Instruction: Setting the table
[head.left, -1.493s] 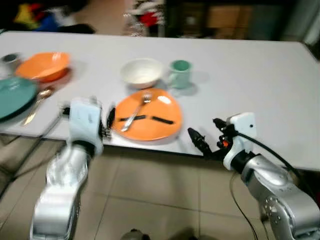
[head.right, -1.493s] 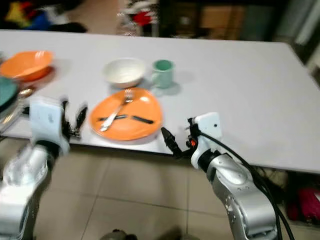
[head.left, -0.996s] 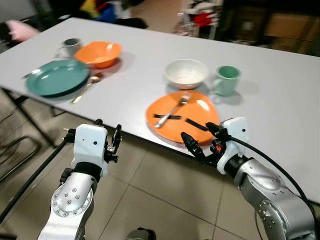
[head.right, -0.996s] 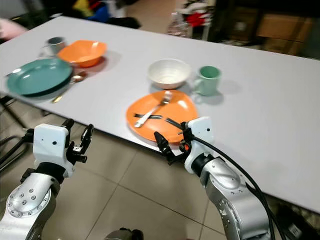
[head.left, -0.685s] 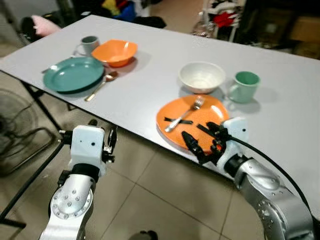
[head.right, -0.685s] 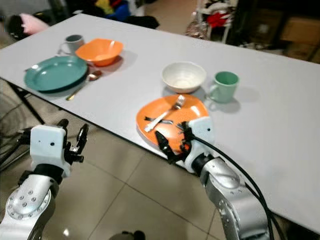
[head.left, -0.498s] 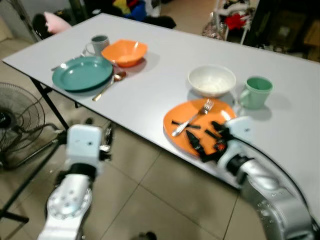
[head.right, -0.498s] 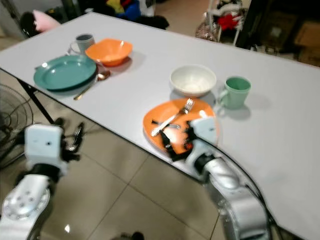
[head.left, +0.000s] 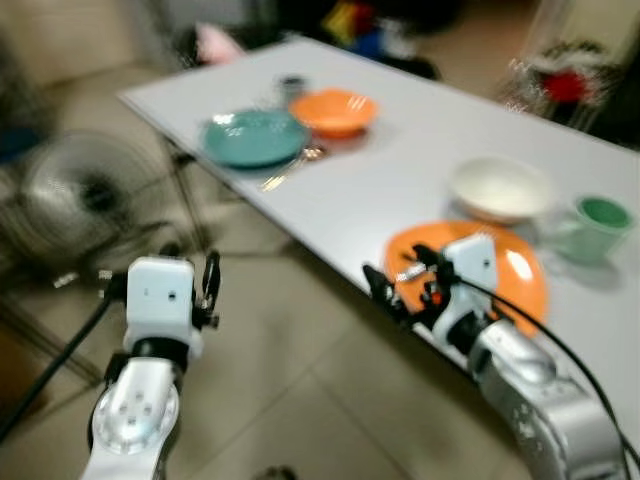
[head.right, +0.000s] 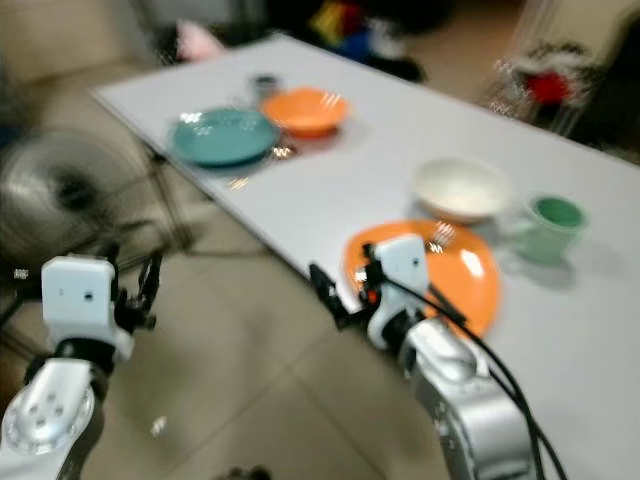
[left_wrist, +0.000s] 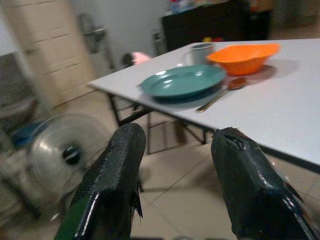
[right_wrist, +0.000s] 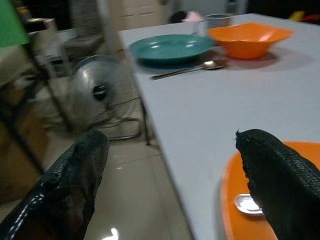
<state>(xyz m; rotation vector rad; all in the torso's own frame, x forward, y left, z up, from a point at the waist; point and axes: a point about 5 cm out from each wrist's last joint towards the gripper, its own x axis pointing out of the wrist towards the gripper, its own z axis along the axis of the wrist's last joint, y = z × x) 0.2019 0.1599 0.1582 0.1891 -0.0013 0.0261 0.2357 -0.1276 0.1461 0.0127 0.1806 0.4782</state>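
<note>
The white table (head.left: 400, 170) carries two settings. At the far end lie a teal plate (head.left: 250, 138), an orange bowl (head.left: 332, 112), a grey mug (head.left: 291, 85) and a spoon (head.left: 290, 168). Nearer stand a white bowl (head.left: 500, 188), a green mug (head.left: 598, 217) and an orange plate (head.left: 520, 280) with a fork (head.right: 440, 235) on it. My right gripper (head.left: 398, 272) hovers open at the table's near edge, just beside the orange plate, holding nothing. My left gripper (head.left: 162, 270) is open and empty over the floor, away from the table. The eye views are blurred.
A standing fan (head.left: 70, 195) sits on the tiled floor (head.left: 300, 400) to the left of the table, with a black cable or rod (head.left: 50, 365) beside my left arm. Coloured clutter and dark furniture (head.left: 560, 80) lie behind the table.
The whole picture has shifted: the camera has swung left, bringing the fan and more floor into view. Both grippers keep the same open posture, the right still by the orange plate.
</note>
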